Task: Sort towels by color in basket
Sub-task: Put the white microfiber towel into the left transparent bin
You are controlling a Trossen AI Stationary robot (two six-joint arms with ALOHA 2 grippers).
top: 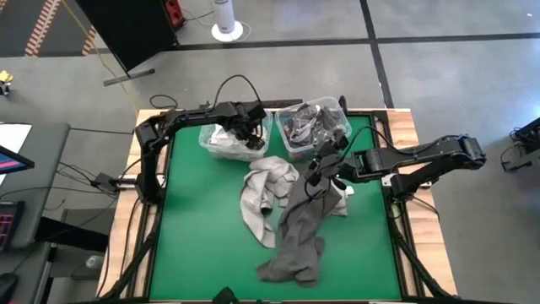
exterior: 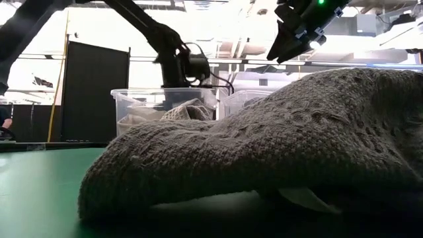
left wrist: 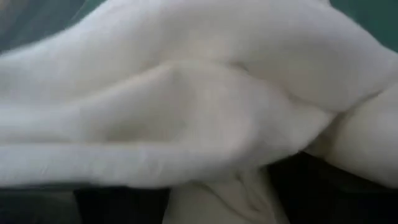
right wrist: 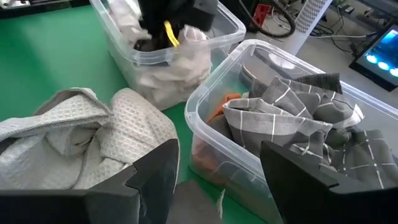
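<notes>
High view, counter (top: 194, 245): green, two clear bins side by side at far edge.
Dark grey towel (top: 297, 232): sprawled mid-counter, running toward near edge.
Light grey towel (top: 261, 196): crumpled just left of it, touching.
Left bin (top: 211, 145): white towels (right wrist: 177, 65) inside.
Right bin (right wrist: 205, 134): checked towels (right wrist: 292, 118), orange towel (right wrist: 222, 106) beneath.
Left gripper (top: 245, 128): down in left bin, fingers cannot tell.
Right gripper (right wrist: 217, 171): wide, empty, above dark grey towel.

— Where are the two bins?
— Side by side at the back of the table (top: 186, 253). The left bin (top: 232, 143) and right bin (top: 312, 127) both hold towels.
— And in front?
— Two towels lie on the table, one (top: 263, 198) left of the other (top: 299, 241), touching.
</notes>
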